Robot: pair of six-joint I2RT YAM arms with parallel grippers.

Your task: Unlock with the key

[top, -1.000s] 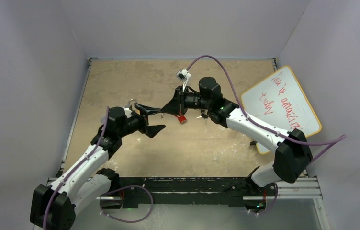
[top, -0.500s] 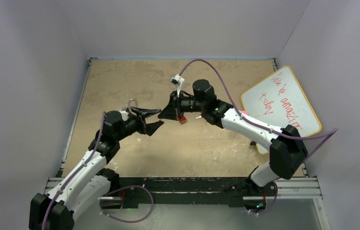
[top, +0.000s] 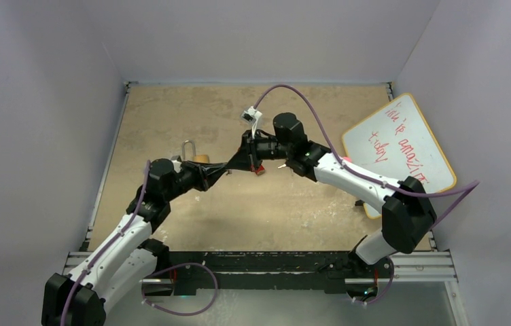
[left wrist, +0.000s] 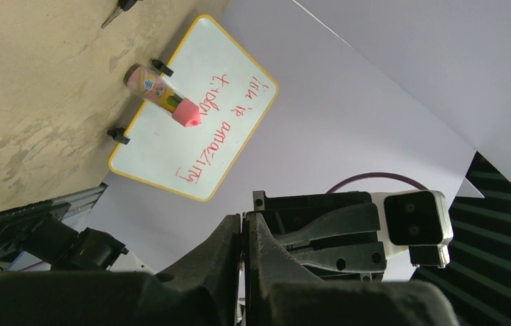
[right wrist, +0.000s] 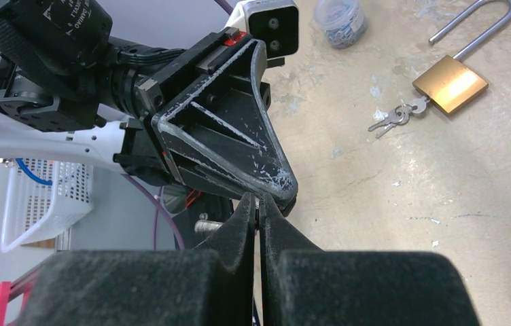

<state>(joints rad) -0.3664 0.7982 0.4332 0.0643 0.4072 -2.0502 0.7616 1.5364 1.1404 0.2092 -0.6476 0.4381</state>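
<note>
Left jaws and right jaws meet in a handover, a small key at the fingertips — close the left pair on it, then open the right pair.

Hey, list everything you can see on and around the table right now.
Padlock: one, brass, silver shackle, left of centre.
Keys: small bunch, silver, at the padlock's base.
Jar: one, clear, near the padlock.
Whiteboard: one, yellow-edged, red writing, right side.
Bottle: one, pink cap, by the whiteboard's edge.
Red object: one, mid-table.
Basket: one, white, beside the left arm.
Left gripper: black, closing.
Right gripper: black, shut.
</note>
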